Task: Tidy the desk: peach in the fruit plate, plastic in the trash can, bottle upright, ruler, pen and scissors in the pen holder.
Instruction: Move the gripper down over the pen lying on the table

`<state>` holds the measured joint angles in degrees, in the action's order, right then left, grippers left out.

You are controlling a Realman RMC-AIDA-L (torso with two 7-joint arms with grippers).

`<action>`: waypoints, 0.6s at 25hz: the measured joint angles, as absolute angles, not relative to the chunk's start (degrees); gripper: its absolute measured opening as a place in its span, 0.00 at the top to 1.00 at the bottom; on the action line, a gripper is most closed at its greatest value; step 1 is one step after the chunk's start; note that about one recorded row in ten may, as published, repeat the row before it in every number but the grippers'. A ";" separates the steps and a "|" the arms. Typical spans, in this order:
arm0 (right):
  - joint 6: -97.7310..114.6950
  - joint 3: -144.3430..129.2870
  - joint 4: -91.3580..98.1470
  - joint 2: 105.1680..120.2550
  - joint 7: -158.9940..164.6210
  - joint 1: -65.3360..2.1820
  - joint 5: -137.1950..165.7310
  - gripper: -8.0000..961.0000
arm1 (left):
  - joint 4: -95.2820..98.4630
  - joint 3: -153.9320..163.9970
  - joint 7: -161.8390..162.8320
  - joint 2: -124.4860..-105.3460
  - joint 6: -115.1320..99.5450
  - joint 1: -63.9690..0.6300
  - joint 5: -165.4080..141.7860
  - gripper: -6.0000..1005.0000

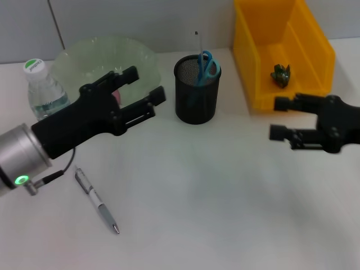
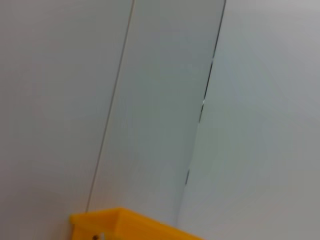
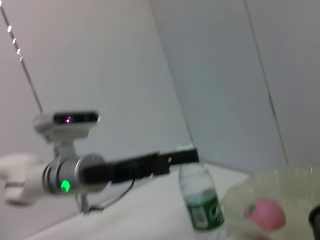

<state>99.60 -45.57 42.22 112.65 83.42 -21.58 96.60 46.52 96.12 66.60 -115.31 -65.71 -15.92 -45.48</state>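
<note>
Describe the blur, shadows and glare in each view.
Head view: sharp except for the motion-blurred right gripper, and evenly lit; soft shadows under the left gripper and pen on the desk, no glare. Left wrist view: mostly featureless wall panels, with only a trash can corner. Right wrist view: soft and blurry; the bottle, peach and fruit plate lack crisp edges.

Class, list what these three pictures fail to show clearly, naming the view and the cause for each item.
1. Pink peach: in the head view the left tool covers nearly all of it inside the pale green scalloped fruit plate.
2. Clear ruler: head view, not identifiable inside the black mesh pen holder; a thin stick and blue-handled scissors protrude.
3. Yellow rectangular trash can: left wrist view, cut off by the picture's edge.
4. Dark crumpled scrap in it: too small to identify.
</note>
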 joint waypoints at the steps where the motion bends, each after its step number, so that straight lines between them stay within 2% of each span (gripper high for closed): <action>1: 101.09 -43.86 42.85 112.60 83.62 -21.45 98.84 0.15 | 48.10 93.68 69.18 -115.48 -65.73 -15.06 -49.16 0.20; 8: 104.87 -39.76 47.80 112.53 85.85 -21.54 110.85 0.15 | 53.33 86.68 80.04 -115.29 -66.84 -13.09 -62.37 0.20; 15: 103.79 -39.61 48.86 113.15 85.84 -22.57 114.53 0.15 | 56.33 79.02 90.52 -115.21 -73.04 -12.92 -74.32 0.20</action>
